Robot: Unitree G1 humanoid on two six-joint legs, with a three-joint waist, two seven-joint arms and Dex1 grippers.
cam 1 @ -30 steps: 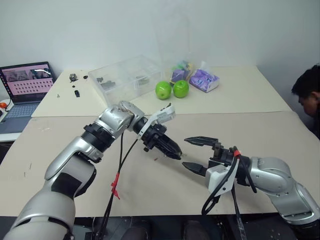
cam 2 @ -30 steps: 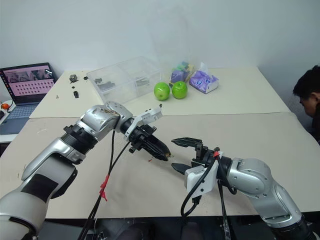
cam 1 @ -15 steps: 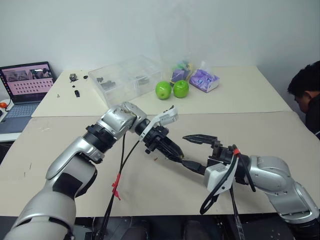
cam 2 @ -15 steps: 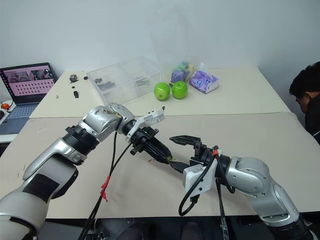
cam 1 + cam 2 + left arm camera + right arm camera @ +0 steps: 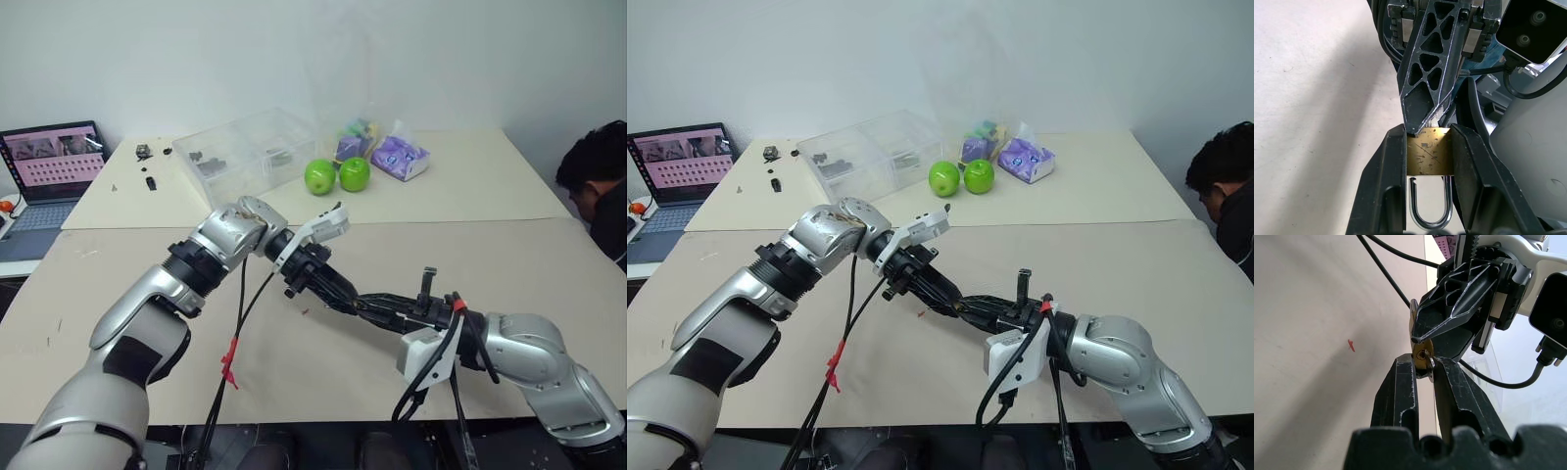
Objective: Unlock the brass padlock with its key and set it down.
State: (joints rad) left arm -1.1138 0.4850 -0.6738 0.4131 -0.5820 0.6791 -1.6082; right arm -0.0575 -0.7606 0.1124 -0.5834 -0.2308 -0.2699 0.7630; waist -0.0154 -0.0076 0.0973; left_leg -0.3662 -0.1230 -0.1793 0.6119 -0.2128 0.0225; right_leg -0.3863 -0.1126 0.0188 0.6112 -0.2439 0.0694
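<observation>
In the left eye view, the two arms are meeting above the beige table [image 5: 137,255], well in front of the two green apples [image 5: 336,175] and the clear plastic organiser box [image 5: 245,147] at about twelve o'clock. The left gripper [image 5: 338,291] is reaching toward four o'clock and the right gripper [image 5: 367,307] toward ten o'clock, so their tips are touching nose to nose; holding the lock in the air this way is likely giving the key hand a straight line to the keyhole. A person [image 5: 598,191] is sitting at the three o'clock edge, and a laptop [image 5: 54,162] at nine o'clock.

In the left wrist view, the left gripper's fingers [image 5: 1383,186] are clamping the brass padlock [image 5: 1429,152] by its flat sides, partly closed to the width of the body. The body is scuffed, yellow-gold and squarish; its thin silvery shackle loops back toward the wrist at six o'clock and looks popped open. The right gripper's tip is pressing against the lock's far end at twelve o'clock.

In the right wrist view, the right gripper's fingers [image 5: 1398,391] are pinching nearly closed on the key [image 5: 1422,363], a small silvery sliver standing against the brass end with its keyhole. Whether it is in the keyhole I cannot tell. A small red fleck [image 5: 1351,345] is lying on the table at nine o'clock.
</observation>
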